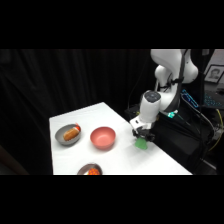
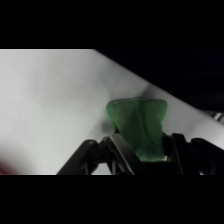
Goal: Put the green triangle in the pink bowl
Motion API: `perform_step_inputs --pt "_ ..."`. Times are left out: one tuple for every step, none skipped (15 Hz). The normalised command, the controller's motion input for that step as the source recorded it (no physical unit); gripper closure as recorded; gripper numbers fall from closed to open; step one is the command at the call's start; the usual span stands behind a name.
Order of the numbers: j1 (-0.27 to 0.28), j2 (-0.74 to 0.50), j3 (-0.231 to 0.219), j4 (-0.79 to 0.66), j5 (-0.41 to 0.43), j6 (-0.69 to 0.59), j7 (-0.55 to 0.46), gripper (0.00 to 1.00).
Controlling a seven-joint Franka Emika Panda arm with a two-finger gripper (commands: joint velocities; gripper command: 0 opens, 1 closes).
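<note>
The green triangle [image 1: 142, 144] is a small bright green wedge near the table's right edge, right under my gripper [image 1: 142, 138]. In the wrist view the green triangle [image 2: 139, 125] fills the space between the two fingers, which are still closing on it. Whether it rests on the table or hangs just above it, I cannot tell. The pink bowl [image 1: 103, 138] stands empty on the table, well to the left of the gripper.
A grey bowl [image 1: 67, 135] holding an orange-red item sits at the left of the table. Another grey bowl [image 1: 90, 170] with orange items is at the front edge. The table's right edge [image 1: 165, 150] runs close beside the gripper.
</note>
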Motion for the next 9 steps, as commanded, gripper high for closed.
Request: perform_step_inputs --pt "0.121 0.01 -0.194 0.03 -0.213 0.12 0.16 0.84" --pt "0.110 0.01 -0.182 0.03 -0.199 0.12 0.15 0.89" --pt "0.087 -0.01 -0.155 0.01 -0.166 0.10 0.12 0.97" --pt "0.070 -0.04 -0.131 0.00 -0.136 0.07 0.11 0.93" --pt "0.058 -0.08 -0.110 -0.01 -0.107 0.02 0.10 0.92" --pt "0.038 -0.13 -0.085 -0.04 -0.082 -0.01 0.06 0.95" --pt "0.012 -0.19 -0.051 -0.05 -0.038 -0.06 0.03 0.92" --pt "-0.021 -0.25 -0.015 -0.06 0.018 -0.14 0.00 0.93" --pt "-0.067 -0.31 0.033 -0.07 0.077 -0.19 -0.06 0.92"
